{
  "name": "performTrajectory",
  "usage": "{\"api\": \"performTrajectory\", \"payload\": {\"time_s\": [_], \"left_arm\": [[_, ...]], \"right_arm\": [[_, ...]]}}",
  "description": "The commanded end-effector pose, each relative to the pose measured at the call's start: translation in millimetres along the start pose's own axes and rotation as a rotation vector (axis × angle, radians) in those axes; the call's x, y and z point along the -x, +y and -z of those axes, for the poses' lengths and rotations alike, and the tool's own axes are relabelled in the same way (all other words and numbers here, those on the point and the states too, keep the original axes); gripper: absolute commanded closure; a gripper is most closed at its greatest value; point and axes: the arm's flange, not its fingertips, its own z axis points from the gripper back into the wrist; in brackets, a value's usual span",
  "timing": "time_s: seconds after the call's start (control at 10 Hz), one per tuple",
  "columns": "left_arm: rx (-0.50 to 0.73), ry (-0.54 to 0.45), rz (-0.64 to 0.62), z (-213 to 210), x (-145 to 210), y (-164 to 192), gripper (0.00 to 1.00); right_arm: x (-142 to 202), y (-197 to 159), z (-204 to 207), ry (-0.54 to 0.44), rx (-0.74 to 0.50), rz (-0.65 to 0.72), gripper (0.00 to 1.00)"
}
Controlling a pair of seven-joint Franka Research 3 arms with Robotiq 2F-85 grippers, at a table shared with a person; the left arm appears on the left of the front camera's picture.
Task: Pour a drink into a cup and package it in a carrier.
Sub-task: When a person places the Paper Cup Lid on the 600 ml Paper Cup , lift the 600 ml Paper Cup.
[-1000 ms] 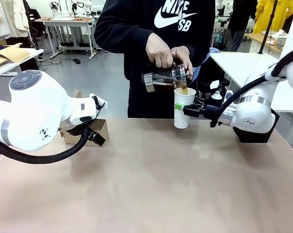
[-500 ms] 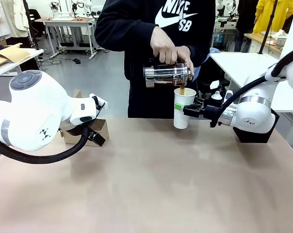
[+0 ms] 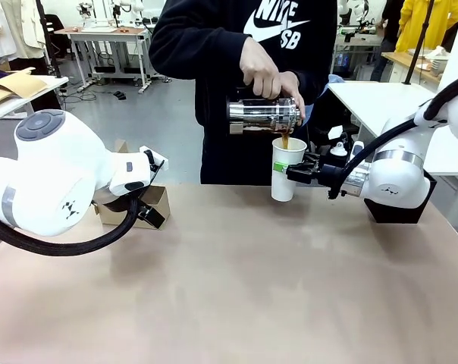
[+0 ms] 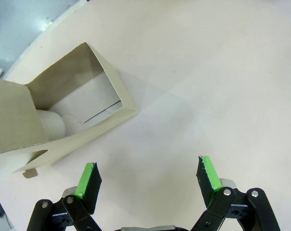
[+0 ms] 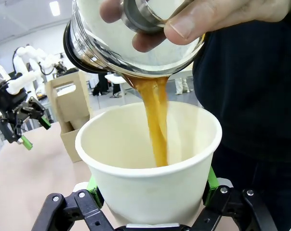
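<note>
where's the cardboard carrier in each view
Front view: cardboard carrier at the left of the table, partly hidden behind the left arm.
Left wrist view: carrier upper left, beyond the open left gripper.
Right wrist view: carrier middle left, farther off than the white paper cup.
Shared landmark: the table it stands on.

Tan tabletop (image 3: 236,288), black sweatshirt (image 3: 206,45) with white print, white side table (image 3: 381,102) at right, grey floor (image 3: 138,121) behind
</note>
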Motion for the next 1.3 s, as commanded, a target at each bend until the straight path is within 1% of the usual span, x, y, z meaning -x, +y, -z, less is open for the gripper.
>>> {"api": "performTrajectory", "payload": {"time_s": [0.0, 1.2], "left_arm": [[0.002, -0.001, -0.003, -0.4, 0.4, 0.9, 0.0], [0.002, -0.001, -0.003, -0.4, 0.4, 0.9, 0.0]], "right_arm": [[-4.4, 2.0, -0.1, -0.007, 0.001, 0.0, 0.09], [-4.4, 2.0, -0.1, -0.007, 0.001, 0.0, 0.09]]}}
